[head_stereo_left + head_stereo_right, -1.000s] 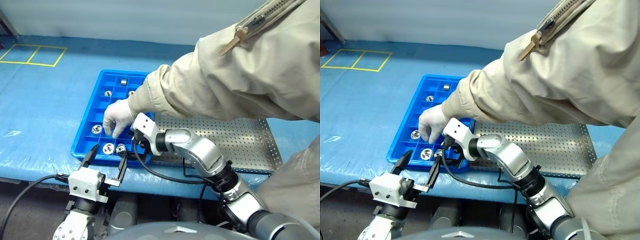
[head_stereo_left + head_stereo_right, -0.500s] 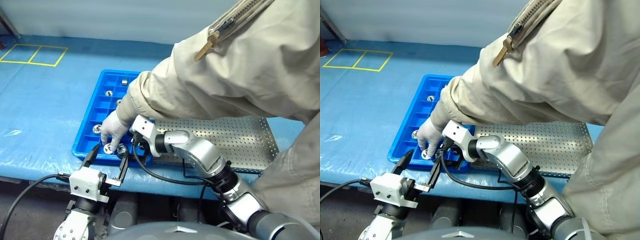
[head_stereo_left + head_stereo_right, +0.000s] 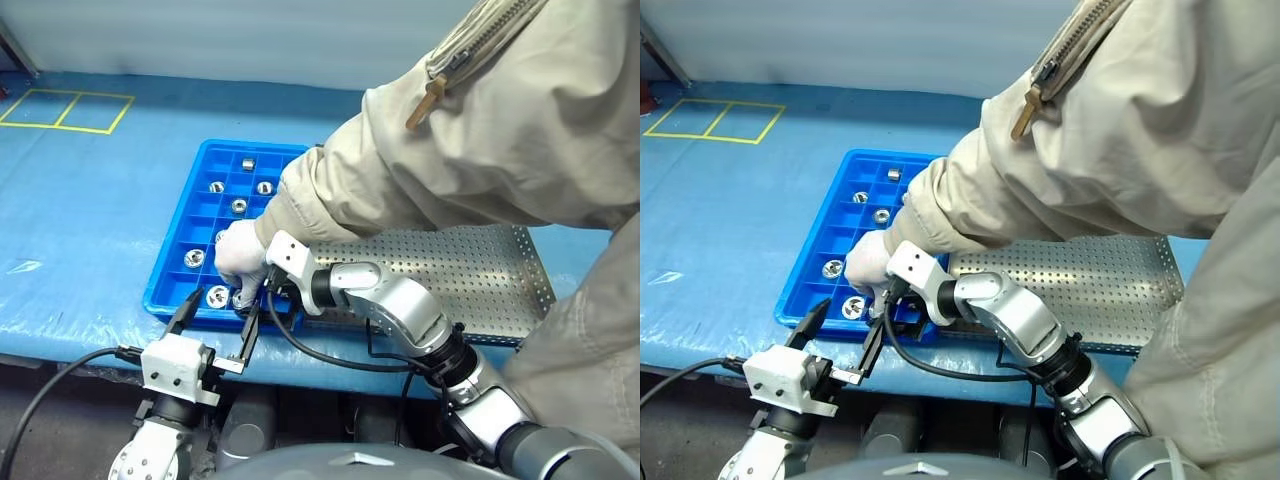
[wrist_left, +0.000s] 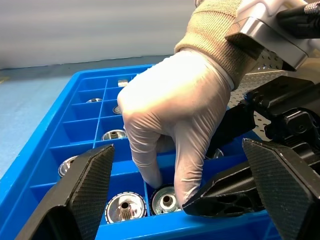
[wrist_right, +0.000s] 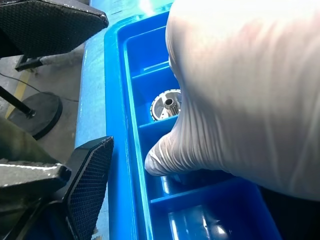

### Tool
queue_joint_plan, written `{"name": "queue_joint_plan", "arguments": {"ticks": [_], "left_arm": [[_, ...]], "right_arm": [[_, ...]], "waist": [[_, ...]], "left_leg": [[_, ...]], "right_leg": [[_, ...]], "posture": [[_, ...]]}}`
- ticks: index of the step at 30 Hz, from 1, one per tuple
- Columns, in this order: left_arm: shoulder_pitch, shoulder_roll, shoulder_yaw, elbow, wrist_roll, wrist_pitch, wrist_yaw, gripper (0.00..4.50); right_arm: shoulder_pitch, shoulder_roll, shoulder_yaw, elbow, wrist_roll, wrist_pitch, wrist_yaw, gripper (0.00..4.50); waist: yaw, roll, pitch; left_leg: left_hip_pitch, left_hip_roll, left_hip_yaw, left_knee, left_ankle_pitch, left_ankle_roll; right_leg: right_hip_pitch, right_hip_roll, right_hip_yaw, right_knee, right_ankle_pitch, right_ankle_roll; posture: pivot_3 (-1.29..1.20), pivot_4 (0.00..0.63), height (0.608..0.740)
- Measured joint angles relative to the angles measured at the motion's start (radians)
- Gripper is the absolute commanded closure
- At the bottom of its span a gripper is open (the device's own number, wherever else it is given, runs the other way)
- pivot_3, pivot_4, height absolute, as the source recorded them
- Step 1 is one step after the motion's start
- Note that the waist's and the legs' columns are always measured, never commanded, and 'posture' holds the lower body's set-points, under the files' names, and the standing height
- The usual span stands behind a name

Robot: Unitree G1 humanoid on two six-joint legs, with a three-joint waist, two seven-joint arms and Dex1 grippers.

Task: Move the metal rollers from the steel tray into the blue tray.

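The blue tray (image 3: pixel 170 255) lies at the table's near left, with several metal rollers (image 3: pixel 194 258) in its compartments. A person's white-gloved hand (image 3: pixel 240 255) reaches into the nearest row, its fingertips on a roller (image 4: pixel 164 200) beside another roller (image 4: pixel 125 207). My left gripper (image 3: pixel 225 302) stands open just in front of the tray's near edge, with nothing between its fingers. My right gripper (image 3: pixel 273 298) points left at the tray's near right corner, open, close beside the gloved hand. To the right lies the steel tray (image 3: pixel 480 270), partly covered by the person's arm.
The person's beige-sleeved arm (image 3: pixel 420 170) and body lean over the table from the right, above my right arm. Blue sheeting (image 3: pixel 90 210) covers the table. Yellow table markings (image 3: pixel 65 108) show at the far left.
The gloved hand dropped from the tray's middle to its nearest row and now rests on a roller there. The person's body shifted. Both grippers stayed still and open.
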Motion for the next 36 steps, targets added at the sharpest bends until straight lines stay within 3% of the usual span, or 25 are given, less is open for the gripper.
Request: {"name": "queue_joint_plan", "arguments": {"ticks": [36], "left_arm": [[-0.003,0.018,-0.001,0.0,-0.004,0.004,-0.004,0.0]], "right_arm": [[0.002,-0.033,-0.016,-0.01,0.0,0.018,-0.002,0.01]], "waist": [[-0.007,0.0,0.0]], "left_leg": [[0.0,0.0,0.0,0.0,0.0,0.0]], "right_leg": [[0.0,0.0,0.0,0.0,0.0,0.0]], "posture": [[0.33,0.15,0.74]]}}
